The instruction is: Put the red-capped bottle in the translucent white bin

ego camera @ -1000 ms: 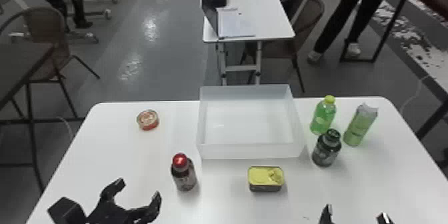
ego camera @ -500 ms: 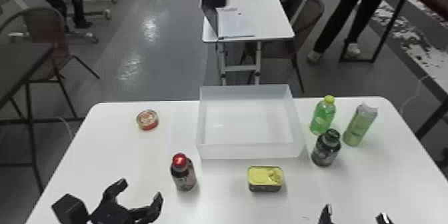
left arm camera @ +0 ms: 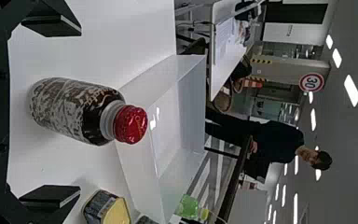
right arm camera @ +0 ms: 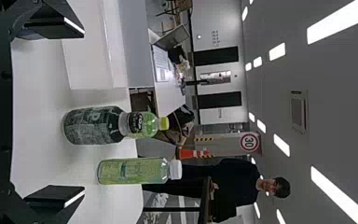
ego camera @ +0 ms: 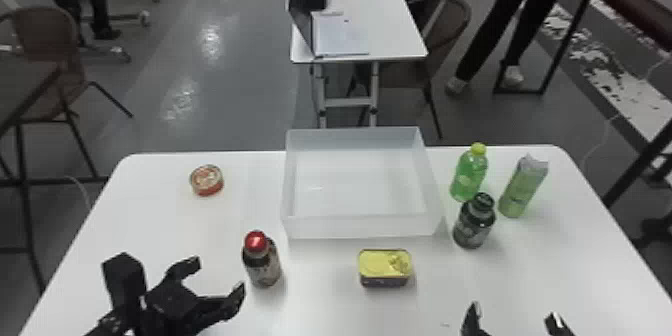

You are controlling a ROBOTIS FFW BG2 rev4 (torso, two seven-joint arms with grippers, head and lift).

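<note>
Bottle, dark with a patterned label and shiny red cap, stands upright on your white desk, outside the translucent white rectangular bin. Your black left gripper is near it, fingers spread; your black right gripper is spread too.

The left tool is black, with angular, flat-faced fingers, beside a boxy black block.

Bottles – four, tins – two, one bin
</note>
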